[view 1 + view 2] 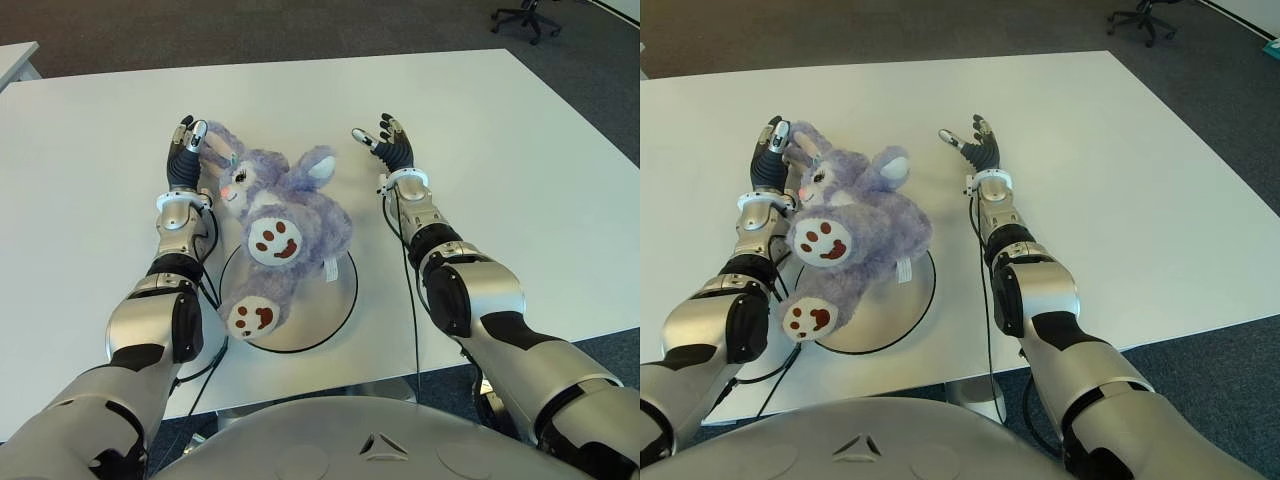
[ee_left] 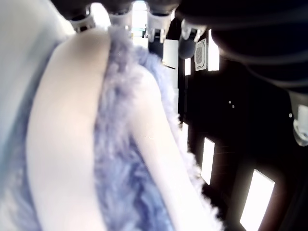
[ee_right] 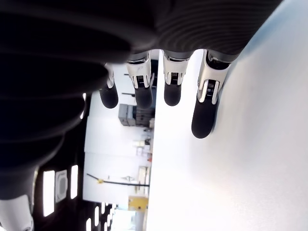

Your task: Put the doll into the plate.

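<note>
While the doll lies as shown, observe the following.

Doll: soft lilac plush rabbit doll with white paw pads [image 1: 285, 225], on its back; legs and lower body over the plate, head and ears beyond the rim on the table.

Plate: flat round white plate with a dark rim [image 1: 340, 300], on the white table [image 1: 520, 170], nearer the robot than either set of fingertips.

Left hand: black-and-silver left hand [image 1: 186, 150], fingers extended and loosely spread; its fingertips [image 2: 120, 19] lie against the doll's near ear. No closed grasp is visible.

Right hand: matching right hand [image 1: 388, 143], fingers [image 3: 204, 113] extended and apart, holding nothing, well clear of the doll on its far side from the left fingers.

Status (judged): placement largely complete; the head overhangs.

Procedure (judged): withdraw the left fingers straight away from the ear without hooking the fur. If centring is required, push the head lightly toward the plate rather than lifting.
</note>
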Available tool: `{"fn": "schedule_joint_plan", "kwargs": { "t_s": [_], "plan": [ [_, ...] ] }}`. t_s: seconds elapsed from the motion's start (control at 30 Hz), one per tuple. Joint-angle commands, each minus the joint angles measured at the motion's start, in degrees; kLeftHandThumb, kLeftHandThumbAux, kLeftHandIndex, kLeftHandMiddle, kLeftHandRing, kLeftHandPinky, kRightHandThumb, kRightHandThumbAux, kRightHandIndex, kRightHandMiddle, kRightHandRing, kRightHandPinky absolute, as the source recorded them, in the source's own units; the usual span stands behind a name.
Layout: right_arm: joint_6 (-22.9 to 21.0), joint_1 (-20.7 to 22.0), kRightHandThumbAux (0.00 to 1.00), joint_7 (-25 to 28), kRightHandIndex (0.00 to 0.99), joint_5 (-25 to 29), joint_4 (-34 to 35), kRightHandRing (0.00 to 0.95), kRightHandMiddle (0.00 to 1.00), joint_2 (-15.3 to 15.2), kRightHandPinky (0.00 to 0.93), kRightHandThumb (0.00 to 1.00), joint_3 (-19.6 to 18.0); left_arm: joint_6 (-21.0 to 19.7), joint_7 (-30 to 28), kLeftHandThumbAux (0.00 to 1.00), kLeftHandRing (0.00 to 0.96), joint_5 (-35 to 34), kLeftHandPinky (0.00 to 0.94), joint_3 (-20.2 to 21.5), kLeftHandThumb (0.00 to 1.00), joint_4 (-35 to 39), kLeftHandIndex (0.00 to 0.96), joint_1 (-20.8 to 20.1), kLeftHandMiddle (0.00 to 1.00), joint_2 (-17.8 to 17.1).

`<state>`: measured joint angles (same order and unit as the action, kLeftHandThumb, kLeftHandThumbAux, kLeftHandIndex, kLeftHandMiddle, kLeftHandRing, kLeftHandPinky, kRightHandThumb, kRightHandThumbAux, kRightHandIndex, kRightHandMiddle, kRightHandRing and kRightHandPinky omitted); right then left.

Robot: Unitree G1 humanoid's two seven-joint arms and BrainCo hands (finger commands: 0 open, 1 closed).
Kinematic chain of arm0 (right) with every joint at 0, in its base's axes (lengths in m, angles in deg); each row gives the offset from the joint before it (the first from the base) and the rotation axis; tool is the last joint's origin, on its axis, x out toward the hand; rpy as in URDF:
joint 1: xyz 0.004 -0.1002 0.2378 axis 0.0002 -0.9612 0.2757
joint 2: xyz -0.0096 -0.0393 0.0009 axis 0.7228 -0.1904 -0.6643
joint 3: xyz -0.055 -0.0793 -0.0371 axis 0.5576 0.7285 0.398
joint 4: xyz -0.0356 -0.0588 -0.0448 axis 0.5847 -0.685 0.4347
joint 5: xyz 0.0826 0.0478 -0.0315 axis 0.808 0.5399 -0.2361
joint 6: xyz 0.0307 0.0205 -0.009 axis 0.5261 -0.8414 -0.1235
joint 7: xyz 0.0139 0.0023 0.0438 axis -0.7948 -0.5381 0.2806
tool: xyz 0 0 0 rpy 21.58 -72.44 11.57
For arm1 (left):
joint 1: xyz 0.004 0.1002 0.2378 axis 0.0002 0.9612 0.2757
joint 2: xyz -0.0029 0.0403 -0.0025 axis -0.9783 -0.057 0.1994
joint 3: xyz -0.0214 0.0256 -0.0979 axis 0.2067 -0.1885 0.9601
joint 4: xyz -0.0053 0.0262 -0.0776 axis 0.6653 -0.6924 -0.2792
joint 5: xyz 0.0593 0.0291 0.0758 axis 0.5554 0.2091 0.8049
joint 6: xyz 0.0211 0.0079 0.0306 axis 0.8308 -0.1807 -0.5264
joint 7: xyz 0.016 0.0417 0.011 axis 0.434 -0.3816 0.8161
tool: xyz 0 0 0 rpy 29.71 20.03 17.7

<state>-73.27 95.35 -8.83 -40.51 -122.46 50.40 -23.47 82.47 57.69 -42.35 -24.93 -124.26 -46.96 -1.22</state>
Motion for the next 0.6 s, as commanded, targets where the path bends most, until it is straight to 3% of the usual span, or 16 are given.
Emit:
{"fn": "schedule_joint_plan", "kwargs": {
  "t_s": [0.03, 0.6],
  "plan": [
    [-7.6, -7.2, 0.631, 1.1, 0.017, 0.3, -4.5, 0.000, 0.001, 1.4, 0.016, 0.000, -0.5, -3.7, -0.2, 0.391, 0.028, 0.3, 0.000, -0.6, 0.000, -3.9, 0.000, 5.6, 0.093, 2.9],
    [-7.6, -7.2, 0.641, 1.2, 0.017, 0.4, -4.5, 0.001, 0.002, 1.5, 0.024, 0.000, -1.0, -3.6, 0.0, 0.387, 0.030, 0.4, 0.000, -0.7, 0.000, -4.0, 0.000, 5.5, 0.092, 2.8]
  ]
}}
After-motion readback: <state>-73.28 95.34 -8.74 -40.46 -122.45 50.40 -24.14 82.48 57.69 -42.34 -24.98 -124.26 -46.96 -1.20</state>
